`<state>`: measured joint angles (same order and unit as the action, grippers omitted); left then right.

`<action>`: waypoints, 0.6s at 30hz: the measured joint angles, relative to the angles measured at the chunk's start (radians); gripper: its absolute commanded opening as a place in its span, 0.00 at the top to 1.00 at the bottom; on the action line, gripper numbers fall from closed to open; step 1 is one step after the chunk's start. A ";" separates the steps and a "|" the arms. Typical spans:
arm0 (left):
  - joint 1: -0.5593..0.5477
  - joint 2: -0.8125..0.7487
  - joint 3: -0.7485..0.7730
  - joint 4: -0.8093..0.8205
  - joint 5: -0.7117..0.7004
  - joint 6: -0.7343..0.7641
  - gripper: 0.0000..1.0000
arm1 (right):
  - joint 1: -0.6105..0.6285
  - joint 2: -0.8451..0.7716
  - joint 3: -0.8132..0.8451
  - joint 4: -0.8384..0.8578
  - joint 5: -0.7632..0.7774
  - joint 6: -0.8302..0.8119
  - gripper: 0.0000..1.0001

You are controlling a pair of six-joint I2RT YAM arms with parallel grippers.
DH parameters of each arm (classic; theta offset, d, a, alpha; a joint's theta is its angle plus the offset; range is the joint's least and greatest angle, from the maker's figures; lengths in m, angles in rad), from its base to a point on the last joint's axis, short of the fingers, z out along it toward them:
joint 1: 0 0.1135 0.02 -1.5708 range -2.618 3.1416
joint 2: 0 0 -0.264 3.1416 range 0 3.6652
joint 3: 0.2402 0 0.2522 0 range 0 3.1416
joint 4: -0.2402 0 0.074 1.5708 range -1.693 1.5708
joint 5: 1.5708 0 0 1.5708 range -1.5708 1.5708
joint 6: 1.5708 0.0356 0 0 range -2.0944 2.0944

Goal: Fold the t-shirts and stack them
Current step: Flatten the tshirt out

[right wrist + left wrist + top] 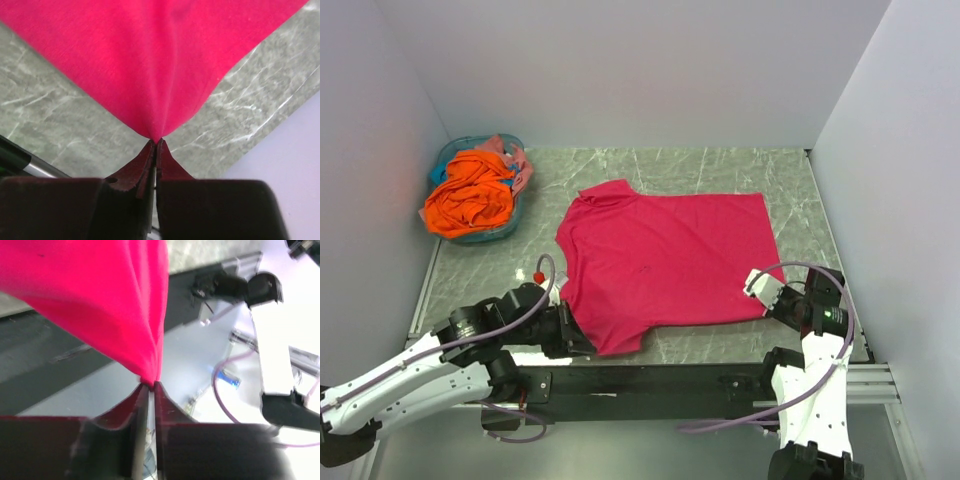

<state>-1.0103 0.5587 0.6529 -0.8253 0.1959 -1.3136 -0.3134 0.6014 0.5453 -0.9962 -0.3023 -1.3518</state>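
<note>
A crimson-pink t-shirt [665, 258] lies spread over the middle of the marble tabletop. My left gripper [582, 340] is shut on its near left corner, and the cloth [105, 300] rises in a pinched fold from between the tips [150, 385]. At the shirt's near right corner my right gripper [767, 303] is shut too, with the fabric [155, 65] drawn to a point at the jaws [156, 141]. An orange t-shirt [470, 192] is heaped in the basket, with a paler salmon-pink one [510, 150] behind it.
The round teal basket [455, 152] stands at the back left corner. White walls close in the left, back and right sides. A dark rail [650, 380] runs along the table's near edge by the arm bases.
</note>
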 measured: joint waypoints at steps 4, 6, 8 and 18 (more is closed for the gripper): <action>-0.001 0.011 0.047 -0.010 0.034 0.062 0.26 | -0.002 -0.001 -0.003 -0.017 0.002 0.001 0.51; -0.002 0.048 0.114 -0.008 -0.006 0.115 0.19 | -0.002 0.023 0.014 -0.026 -0.019 0.025 0.47; -0.002 0.109 0.195 0.001 -0.080 0.178 0.11 | -0.002 0.076 0.056 -0.018 -0.067 0.067 0.46; 0.634 0.749 0.366 0.507 -0.046 0.488 0.28 | 0.019 0.690 0.455 0.203 -0.340 0.512 0.53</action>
<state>-0.3767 1.3075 1.0191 -0.3187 0.1497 -0.8261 -0.2939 1.2911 1.0008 -0.7933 -0.6418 -0.8398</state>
